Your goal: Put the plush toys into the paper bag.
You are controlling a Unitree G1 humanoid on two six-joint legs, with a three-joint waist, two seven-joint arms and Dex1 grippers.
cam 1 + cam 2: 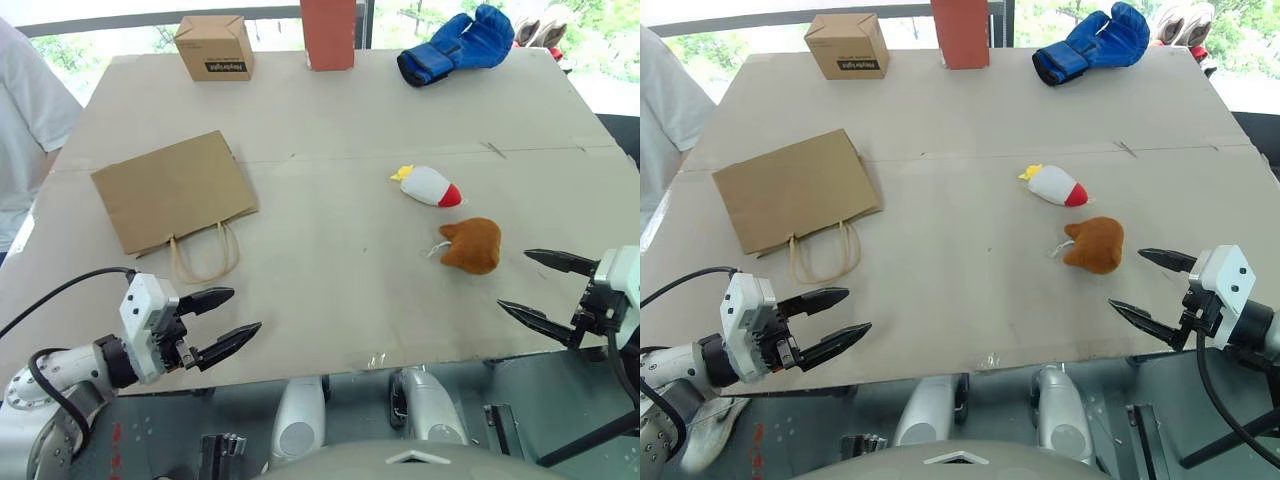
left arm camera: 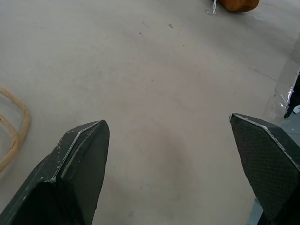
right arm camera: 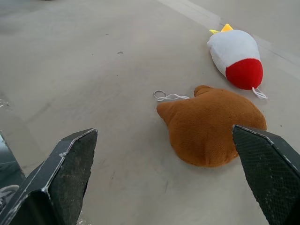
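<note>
Table: we see a wide table [image 1: 330, 300] covered in pale grey-beige board, with everything resting on it.
Paper bag: our flat brown kraft paper bag [image 1: 175, 190] lies on its side on the left half, its two twisted paper loop handles [image 1: 205, 255] pointing toward us.
White toy: the white egg-shaped plush toy with red tip and yellow end [image 1: 430, 185] lies on the right half, well apart from the bag.
Brown toy: the rounded orange-brown plush toy [image 1: 472, 245] lies just beside the white one, nearer to us, with a thin white loop at its side.
Left gripper: our left gripper [image 1: 222, 322] hovers near the table's front edge, close to the bag handles, black fingers spread wide, holding nothing.
Right gripper: our right gripper [image 1: 542, 290] hangs just right of the brown toy, fingers spread wide, empty.
Far edge: we see a small brown cardboard box [image 1: 214, 47], a red-brown upright block [image 1: 328, 33] and a blue boxing glove [image 1: 455, 45].
Left side: a person's white sleeve [image 1: 30, 130] shows.
</note>
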